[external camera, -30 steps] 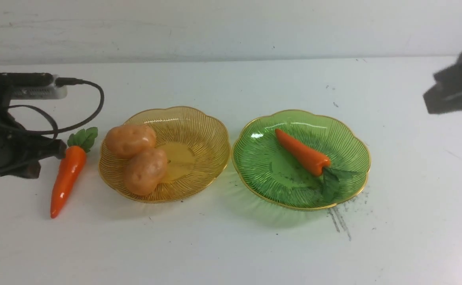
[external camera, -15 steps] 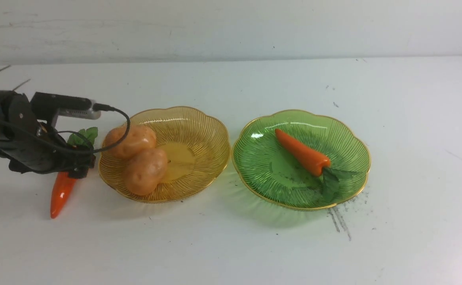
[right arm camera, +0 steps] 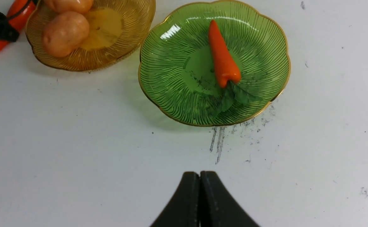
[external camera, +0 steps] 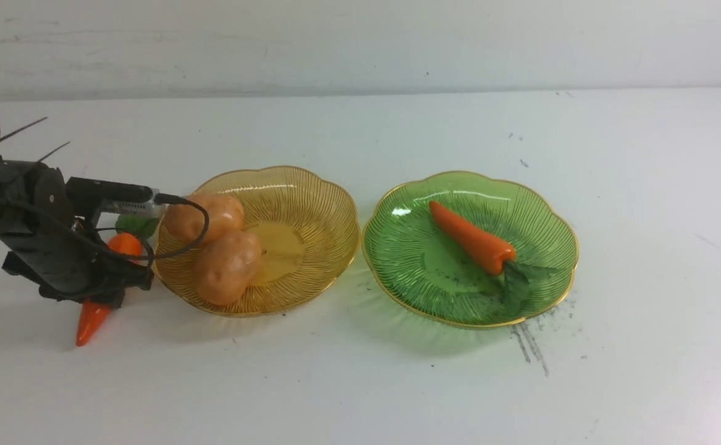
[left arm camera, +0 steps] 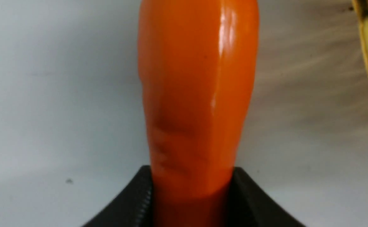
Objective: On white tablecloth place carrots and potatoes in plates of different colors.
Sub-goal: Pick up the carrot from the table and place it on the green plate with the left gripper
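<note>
carrots (external camera: 471,238): one gripped at left, one on green plate (external camera: 397,290)

at far left, grips orange carrot (left arm camera: 196,78) between both fingers of left gripper (left arm camera: 192,170), just beside amber plate (external camera: 317,235). on that plate, holds two touching potatoes (external camera: 227,266). farther right, lies aslant on green, leaves (external camera: 516,285) near the rim. over white tablecloth (right arm camera: 76,157), keeps right gripper (right arm camera: 199,174) fingers closed together.

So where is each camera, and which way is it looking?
Front view: between the arms, looking forward at the amber plate and green plate; only the left arm shows.
Left wrist view: on the left wrist, looking along its fingers at the carrot between them.
Right wrist view: on the right wrist, looking down past its shut gripper.
Front and right wrist views share both potatoes.
</note>
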